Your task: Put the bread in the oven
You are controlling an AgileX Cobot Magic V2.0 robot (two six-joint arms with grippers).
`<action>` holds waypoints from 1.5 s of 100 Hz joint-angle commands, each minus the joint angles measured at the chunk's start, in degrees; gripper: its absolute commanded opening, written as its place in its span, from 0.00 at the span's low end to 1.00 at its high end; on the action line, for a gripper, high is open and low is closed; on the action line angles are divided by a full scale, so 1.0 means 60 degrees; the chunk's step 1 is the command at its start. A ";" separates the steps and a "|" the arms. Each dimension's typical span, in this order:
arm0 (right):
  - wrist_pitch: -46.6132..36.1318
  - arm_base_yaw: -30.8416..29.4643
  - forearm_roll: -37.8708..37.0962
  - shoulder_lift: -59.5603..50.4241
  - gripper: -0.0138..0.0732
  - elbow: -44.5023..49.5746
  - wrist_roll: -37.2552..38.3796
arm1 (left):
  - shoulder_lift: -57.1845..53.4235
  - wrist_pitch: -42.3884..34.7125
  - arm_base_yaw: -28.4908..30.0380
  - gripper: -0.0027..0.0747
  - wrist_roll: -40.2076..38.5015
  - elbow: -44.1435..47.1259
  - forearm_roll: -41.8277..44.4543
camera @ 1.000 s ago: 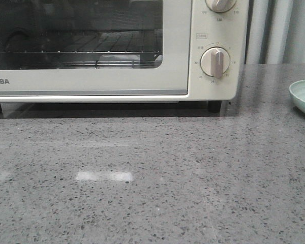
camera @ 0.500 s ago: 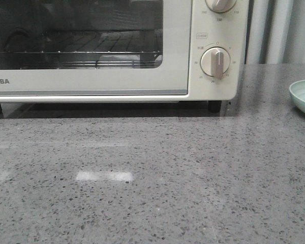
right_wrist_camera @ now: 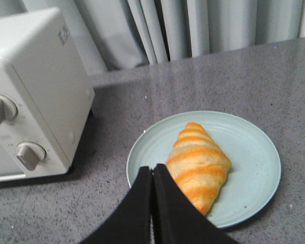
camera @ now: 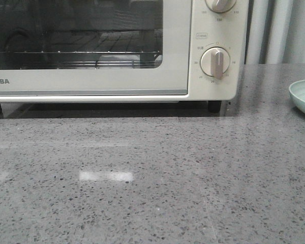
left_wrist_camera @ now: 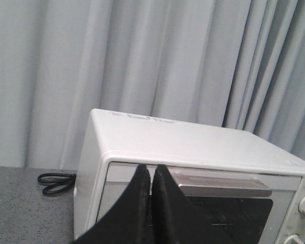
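The bread (right_wrist_camera: 198, 165), a cream roll with orange stripes, lies on a pale green plate (right_wrist_camera: 249, 152) in the right wrist view. My right gripper (right_wrist_camera: 152, 169) is shut and empty, above the plate's near edge beside the bread. The cream-white oven (camera: 117, 51) stands at the back left in the front view with its glass door closed; it also shows in the left wrist view (left_wrist_camera: 193, 147) and the right wrist view (right_wrist_camera: 35, 76). My left gripper (left_wrist_camera: 150, 169) is shut and empty, in front of the oven door's upper left, near the handle (left_wrist_camera: 221, 184).
The plate's rim (camera: 302, 96) shows at the right edge of the front view. Grey speckled countertop (camera: 152, 178) runs in front of the oven. A black cable (left_wrist_camera: 53, 183) lies beside the oven. Curtains (left_wrist_camera: 142, 61) hang behind.
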 commanded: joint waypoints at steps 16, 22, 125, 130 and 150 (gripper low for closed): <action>-0.0100 0.0026 0.0071 0.1180 0.08 -0.1156 -0.0667 | 0.2693 -0.0881 -0.1420 0.01 0.0484 -0.1193 -0.0134; -0.0084 0.0026 0.0071 0.1270 0.08 -0.1215 -0.0691 | 0.3272 -0.1436 -0.1916 0.01 0.0812 -0.1358 -0.0134; 0.0104 0.0026 0.0071 0.1291 0.08 -0.1301 -0.0689 | 0.7869 -0.1457 -0.3658 0.01 0.0856 -0.3010 0.0528; 0.0104 0.0026 0.0071 0.1291 0.08 -0.1301 -0.0689 | 0.7869 -0.1438 -0.3658 0.01 0.0856 -0.2889 0.0463; 0.0104 0.0026 0.0071 0.1291 0.08 -0.1301 -0.0689 | 0.7545 -0.1864 -0.3658 0.01 0.0856 -0.1696 0.0130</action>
